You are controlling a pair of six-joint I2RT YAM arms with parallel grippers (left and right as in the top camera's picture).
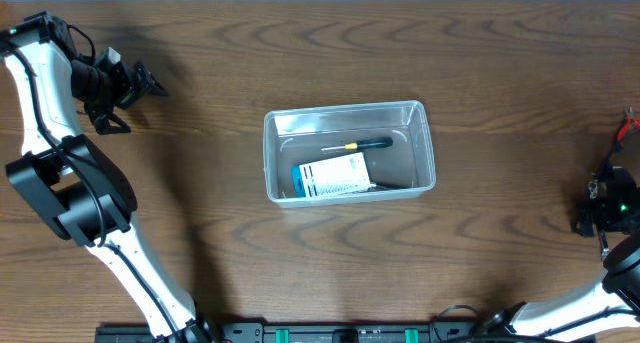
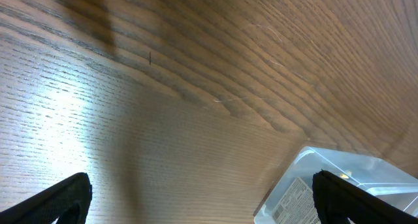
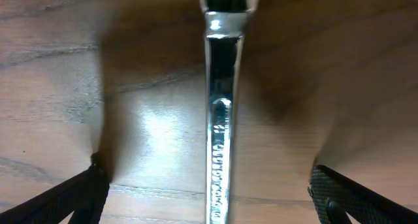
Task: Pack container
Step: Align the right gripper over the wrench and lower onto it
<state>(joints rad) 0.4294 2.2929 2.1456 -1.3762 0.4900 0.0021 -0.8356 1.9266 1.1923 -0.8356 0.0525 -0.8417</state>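
Right gripper, wide, is straddling chrome wrench at right edge of table; slick thin shank is likely risking pinch slip. Left gripper is hanging wide, empty, far-left corner.

Dark wood-grain table; shiny metal wrench lying flat.

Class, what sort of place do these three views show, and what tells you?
Probably a robotics lab workbench: robot arms flank a wood-grain table, with a clear container holding a screwdriver, and a wrench.
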